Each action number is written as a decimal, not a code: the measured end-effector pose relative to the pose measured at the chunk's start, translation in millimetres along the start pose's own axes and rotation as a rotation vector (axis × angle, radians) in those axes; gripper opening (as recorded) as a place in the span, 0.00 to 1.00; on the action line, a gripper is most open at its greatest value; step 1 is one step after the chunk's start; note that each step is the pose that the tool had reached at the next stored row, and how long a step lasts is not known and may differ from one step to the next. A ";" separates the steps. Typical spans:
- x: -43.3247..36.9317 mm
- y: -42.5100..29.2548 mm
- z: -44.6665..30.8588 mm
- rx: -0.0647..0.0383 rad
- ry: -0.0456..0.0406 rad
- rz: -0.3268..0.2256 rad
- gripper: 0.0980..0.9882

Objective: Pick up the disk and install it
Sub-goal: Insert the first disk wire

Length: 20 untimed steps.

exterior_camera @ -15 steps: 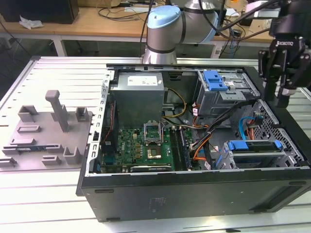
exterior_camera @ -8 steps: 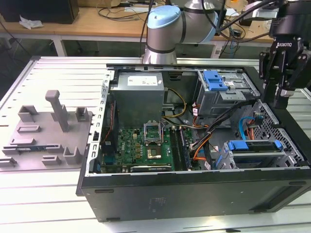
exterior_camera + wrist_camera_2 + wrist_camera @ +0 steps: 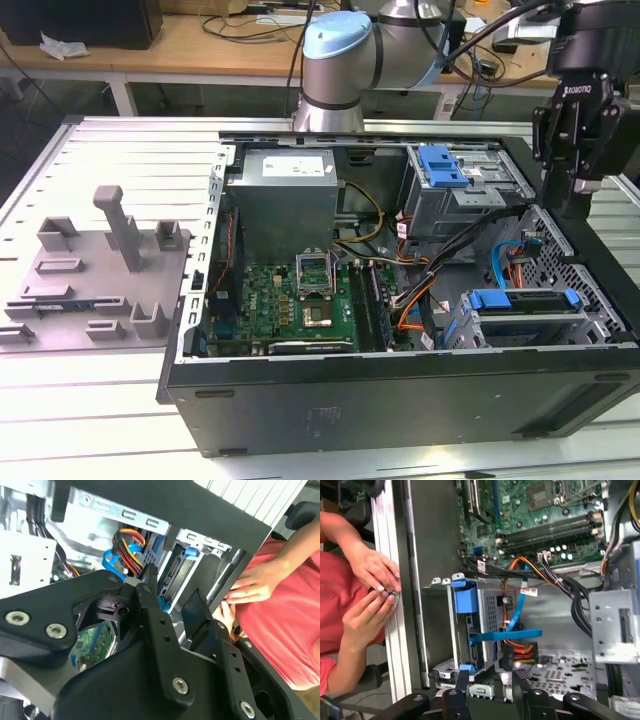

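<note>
The disk (image 3: 522,312), a silver drive in a blue carrier rail, lies in the lower drive bay at the front corner of the open computer case (image 3: 400,400), on the exterior view's right. My gripper (image 3: 568,200) hangs above that side of the case, higher than the disk and apart from it. Its black fingers stand open with nothing between them in both wrist views (image 3: 491,681) (image 3: 172,597). The first wrist view looks down past the fingertips (image 3: 462,680) at the disk (image 3: 465,602) edge-on in its metal bay, with blue and orange cables beside it.
A grey drive cage with a blue latch (image 3: 445,165) sits at the case's back right, with the power supply (image 3: 285,200) and motherboard (image 3: 300,300) to its left. A grey fixture (image 3: 110,250) lies on the table. A person's hands (image 3: 377,587) rest at the case's outer edge.
</note>
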<state>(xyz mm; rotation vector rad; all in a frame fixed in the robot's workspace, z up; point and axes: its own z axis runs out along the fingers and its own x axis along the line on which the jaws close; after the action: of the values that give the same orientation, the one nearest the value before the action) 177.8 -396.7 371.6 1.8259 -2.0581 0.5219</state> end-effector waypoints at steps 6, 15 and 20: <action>-3.7 2.0 5.3 -0.016 0.0018 0.048 0.42; -8.1 6.8 12.0 -0.015 0.0075 0.050 0.42; -12.7 7.4 14.9 -0.013 0.0220 0.050 0.42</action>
<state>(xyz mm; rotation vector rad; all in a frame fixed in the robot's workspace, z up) 171.8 -392.1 352.1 1.7577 -2.0924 0.5385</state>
